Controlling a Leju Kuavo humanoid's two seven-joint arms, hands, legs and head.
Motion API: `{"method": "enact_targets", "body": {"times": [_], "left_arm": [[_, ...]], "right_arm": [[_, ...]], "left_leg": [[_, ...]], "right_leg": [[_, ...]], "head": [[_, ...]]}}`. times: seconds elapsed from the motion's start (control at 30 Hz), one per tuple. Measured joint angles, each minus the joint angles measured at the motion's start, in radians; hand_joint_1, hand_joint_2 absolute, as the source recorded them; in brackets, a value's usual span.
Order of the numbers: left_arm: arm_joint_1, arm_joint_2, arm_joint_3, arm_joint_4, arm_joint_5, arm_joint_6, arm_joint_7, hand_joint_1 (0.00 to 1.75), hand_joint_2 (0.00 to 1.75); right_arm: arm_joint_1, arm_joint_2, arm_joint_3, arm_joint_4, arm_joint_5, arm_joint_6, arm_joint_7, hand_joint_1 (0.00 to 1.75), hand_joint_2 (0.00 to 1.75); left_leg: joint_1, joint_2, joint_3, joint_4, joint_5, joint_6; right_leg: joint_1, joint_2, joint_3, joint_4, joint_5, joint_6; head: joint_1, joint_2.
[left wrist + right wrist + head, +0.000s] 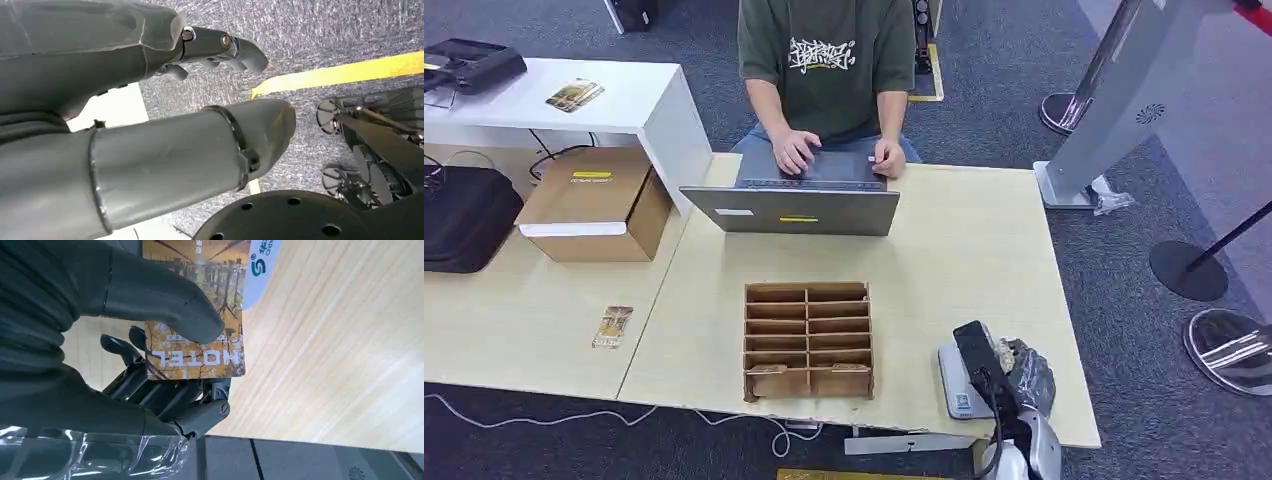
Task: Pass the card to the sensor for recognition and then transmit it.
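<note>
Wood-coloured table (984,260) fills the head view. The right hand (1021,372) sits at the table's near right corner, just beside the white sensor (954,385). The sensor is on the side of the hand toward the cardboard rack (808,338). I think the card has only a short way to go, sideways to the sensor. The right hand is the nearer one by far.

From the left wrist, the left hand (220,47) hangs over grey carpet, far from the table. Its fingers hold nothing and look a little curled.

From the right wrist, the thumb and dark fingers are clamped on the card (197,347). The card says HOTEL. Its long side runs crosswise to the fingers, toward the white sensor.
</note>
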Motion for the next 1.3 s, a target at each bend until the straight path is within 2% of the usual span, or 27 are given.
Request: {"method": "enact_targets", "body": {"times": [0.3,0.93,1.07,1.17,1.3], "left_arm": [[-0.006,0.007,0.000,0.016,0.001,0.009,0.002,0.00,0.00],[-0.005,0.006,0.000,0.016,0.003,-0.003,0.000,0.00,0.00],[-0.004,0.006,0.000,0.016,0.005,-0.006,-0.002,0.00,0.00],[0.000,0.003,0.000,0.016,0.013,-0.008,-0.011,0.00,0.00],[0.004,-0.003,0.000,0.015,0.015,-0.009,-0.023,0.00,0.00]], "right_arm": [[-0.088,-0.006,-0.077,0.155,-0.036,-0.031,-0.045,1.75,1.75],[-0.115,-0.006,-0.096,0.176,-0.001,-0.021,-0.058,1.75,1.75],[-0.100,-0.006,-0.089,0.134,0.008,-0.044,-0.085,1.75,1.75],[-0.068,-0.003,-0.073,0.054,0.006,-0.079,-0.131,1.75,1.75],[-0.010,0.004,-0.029,-0.120,-0.002,-0.146,-0.191,1.75,1.75]], "left_leg": [[0.000,0.001,0.005,0.000,0.000,0.000],[0.000,0.001,0.007,0.000,0.000,0.001],[0.000,0.000,0.007,0.000,0.000,0.001],[0.000,0.000,0.005,0.000,0.000,0.001],[0.000,0.000,0.003,0.000,0.000,0.001]], "right_leg": [[0.000,0.000,0.003,0.000,0.000,0.000],[0.000,0.001,0.005,0.000,0.000,0.000],[0.000,0.000,0.006,0.000,0.000,0.000],[0.000,0.000,0.006,0.000,0.000,0.000],[0.000,0.000,0.004,0.000,0.000,0.000]], "head": [[0.000,0.000],[0.000,0.000],[0.000,0.000],[0.000,0.000],[0.000,0.000]]}}
